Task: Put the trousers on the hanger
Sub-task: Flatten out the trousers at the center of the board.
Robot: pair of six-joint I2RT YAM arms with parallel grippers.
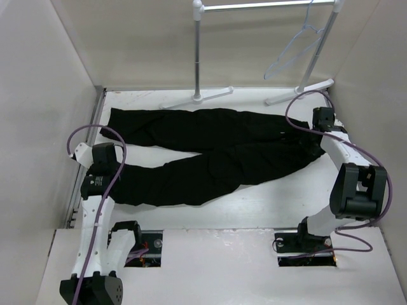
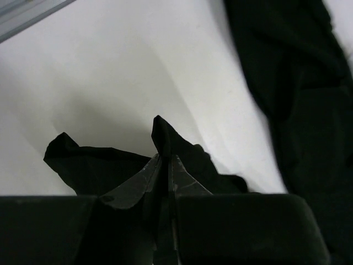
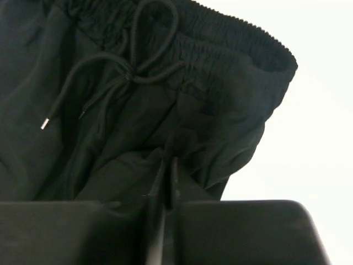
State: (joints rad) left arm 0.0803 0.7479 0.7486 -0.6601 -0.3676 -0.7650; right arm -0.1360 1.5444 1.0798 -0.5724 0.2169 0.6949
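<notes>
The trousers (image 1: 210, 152) lie flat on the table (image 1: 254, 203), left gripper (image 2: 164, 160) pinching a hem, right gripper (image 3: 170, 161) seemingly clamping the waist; hanger (image 1: 289, 54) untouched, far right corner.

Black trousers (image 1: 254, 143) flat; hanger (image 1: 284, 53) on rail (image 1: 267, 5)

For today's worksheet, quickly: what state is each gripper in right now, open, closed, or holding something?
Left gripper: closed, pinching a leg end of the trousers.
Right gripper: closed, pinching the trousers just below the waistband.
</notes>
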